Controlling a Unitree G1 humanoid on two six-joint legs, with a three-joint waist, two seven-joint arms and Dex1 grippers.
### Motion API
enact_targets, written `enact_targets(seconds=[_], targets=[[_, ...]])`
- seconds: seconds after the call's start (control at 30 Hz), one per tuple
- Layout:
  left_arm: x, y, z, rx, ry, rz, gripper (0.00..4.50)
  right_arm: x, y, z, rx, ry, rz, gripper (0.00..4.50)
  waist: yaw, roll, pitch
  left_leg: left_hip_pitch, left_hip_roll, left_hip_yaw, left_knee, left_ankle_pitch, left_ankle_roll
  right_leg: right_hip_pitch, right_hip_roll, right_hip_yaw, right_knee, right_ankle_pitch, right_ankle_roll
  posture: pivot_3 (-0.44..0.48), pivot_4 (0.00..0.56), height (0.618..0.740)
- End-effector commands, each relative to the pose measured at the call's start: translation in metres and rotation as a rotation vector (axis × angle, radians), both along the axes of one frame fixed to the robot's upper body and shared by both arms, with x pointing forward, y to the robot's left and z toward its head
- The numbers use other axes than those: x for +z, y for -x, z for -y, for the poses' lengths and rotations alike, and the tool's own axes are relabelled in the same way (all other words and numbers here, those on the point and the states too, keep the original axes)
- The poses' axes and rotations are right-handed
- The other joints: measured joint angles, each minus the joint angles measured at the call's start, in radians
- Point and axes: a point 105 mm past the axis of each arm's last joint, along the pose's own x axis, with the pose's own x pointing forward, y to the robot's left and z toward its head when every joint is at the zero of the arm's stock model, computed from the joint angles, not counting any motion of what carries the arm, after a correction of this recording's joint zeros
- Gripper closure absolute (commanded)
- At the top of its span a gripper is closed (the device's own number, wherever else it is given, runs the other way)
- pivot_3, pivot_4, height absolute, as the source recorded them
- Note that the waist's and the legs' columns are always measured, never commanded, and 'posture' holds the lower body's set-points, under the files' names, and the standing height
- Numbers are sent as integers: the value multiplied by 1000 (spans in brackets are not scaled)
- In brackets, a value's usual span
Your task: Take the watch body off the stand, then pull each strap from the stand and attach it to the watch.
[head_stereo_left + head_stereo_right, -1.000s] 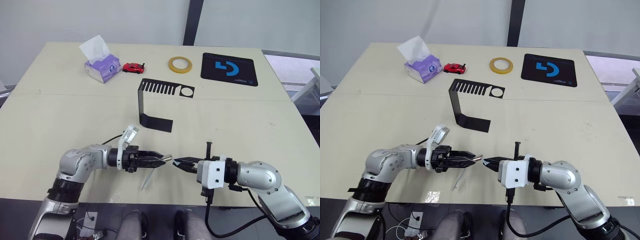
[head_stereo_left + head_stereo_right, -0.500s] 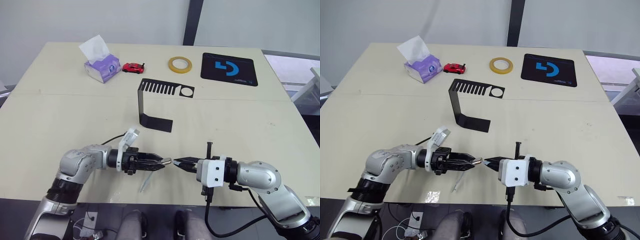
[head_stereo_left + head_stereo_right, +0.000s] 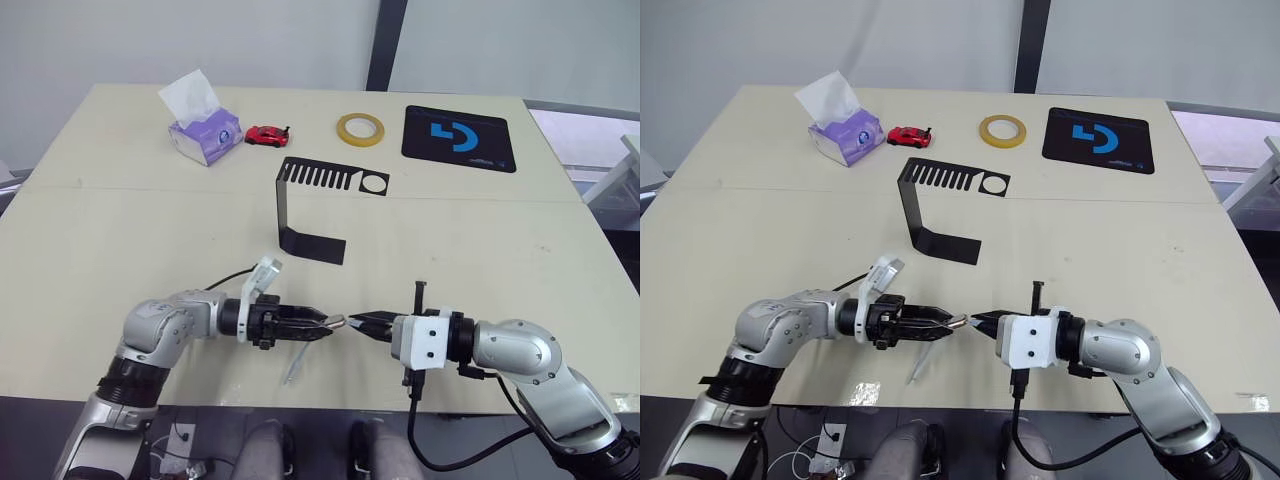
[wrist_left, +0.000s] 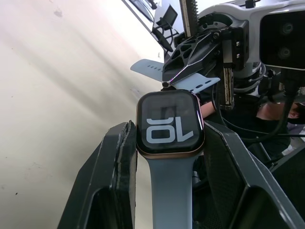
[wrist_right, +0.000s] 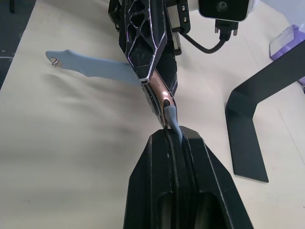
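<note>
- Both end effectors have barely moved over the last second; the tips now nearly meet near the front edge of the tabletop.
- Left end effector is clamped on the watch body, one finger on each side of the case, screen facing the wrist camera.
- One strap is already on the watch body; its free end hangs toward the front edge.
- Right end effector is pinched shut on the second strap, whose end sits at the watch body's open edge; whether it is seated I cannot tell.
- Stand is upright mid-tabletop, slots bare, well apart from both arms.
- Open room: wide bare surface on both sides of the arms and between them and the stand.
- Along the far edge: tissue box, red toy car, tape roll, black mat, all well clear.
</note>
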Motion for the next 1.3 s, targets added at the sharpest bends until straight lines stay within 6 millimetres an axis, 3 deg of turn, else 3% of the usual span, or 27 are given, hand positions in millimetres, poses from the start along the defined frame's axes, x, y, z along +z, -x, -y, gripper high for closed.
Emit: enact_targets(seconds=[0.03, 1.3], targets=[[15, 7, 12, -59, 38, 52, 2870, 6, 6, -8, 41, -10, 22, 4500, 0, 0, 0, 0, 0, 0, 0, 0, 0, 0, 0, 0, 0, 0, 0, 0, 150, 740], [18, 11, 18, -73, 42, 48, 2870, 2, 1, -13, 39, 9, 12, 4500, 0, 0, 0, 0, 0, 0, 0, 0, 0, 0, 0, 0, 0, 0, 0, 0, 150, 740]])
